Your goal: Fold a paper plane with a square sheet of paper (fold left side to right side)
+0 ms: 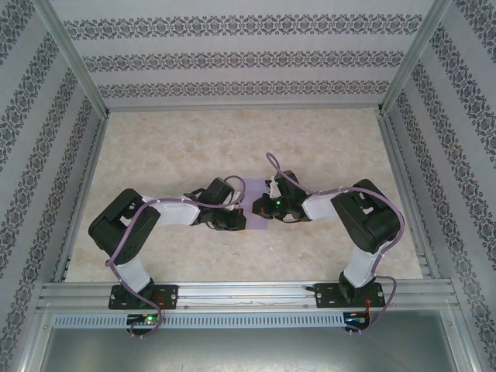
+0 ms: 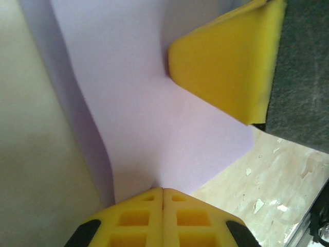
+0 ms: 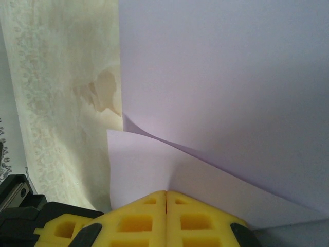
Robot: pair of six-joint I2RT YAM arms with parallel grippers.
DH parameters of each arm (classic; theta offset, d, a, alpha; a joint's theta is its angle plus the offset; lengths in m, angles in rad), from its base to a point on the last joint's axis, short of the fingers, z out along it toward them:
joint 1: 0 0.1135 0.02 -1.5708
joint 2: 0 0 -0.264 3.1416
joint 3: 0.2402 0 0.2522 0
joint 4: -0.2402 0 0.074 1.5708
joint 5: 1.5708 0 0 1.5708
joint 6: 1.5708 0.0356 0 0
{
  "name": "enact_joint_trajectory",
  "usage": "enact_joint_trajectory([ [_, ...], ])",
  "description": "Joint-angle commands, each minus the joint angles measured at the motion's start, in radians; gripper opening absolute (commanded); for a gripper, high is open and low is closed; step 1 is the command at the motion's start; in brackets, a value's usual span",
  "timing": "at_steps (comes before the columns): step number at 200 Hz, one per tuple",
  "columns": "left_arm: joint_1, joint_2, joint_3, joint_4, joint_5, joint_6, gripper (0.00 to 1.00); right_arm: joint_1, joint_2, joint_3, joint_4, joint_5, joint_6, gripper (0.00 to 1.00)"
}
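A square sheet of paper, plain lavender and unmarked, lay at the middle of the marbled table, between the two arms where they met. The left gripper had its yellow fingers pressed together on the sheet's near edge, with the paper curving up off the table on its left side. The right gripper was likewise closed tight on the paper, where one layer lifted away from another along a soft, uncreased bend.

The left wrist camera caught one yellow finger of the opposite gripper resting on the sheet's far right part. The right wrist camera picked out a brownish stain on the tabletop to the paper's left. From above, patterned wallpaper ringed the table.
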Motion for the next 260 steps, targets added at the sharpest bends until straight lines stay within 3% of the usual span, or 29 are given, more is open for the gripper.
enact_joint_trajectory([
  [1,0.027,-0.021,-0.066,-0.012,0.000,-0.038,0.00,-0.012,0.065,-0.041,-0.144,0.083,-0.023,0.00],
  [88,0.044,-0.172,-0.040,-0.014,0.054,-0.019,0.00,-0.008,0.061,-0.036,-0.142,0.077,-0.019,0.00],
  [177,0.038,0.036,0.063,0.102,0.135,-0.045,0.00,0.002,0.071,-0.045,-0.112,0.075,0.010,0.00],
  [260,0.037,0.099,0.088,0.082,0.085,0.001,0.00,0.007,0.075,-0.035,-0.131,0.081,0.004,0.00],
])
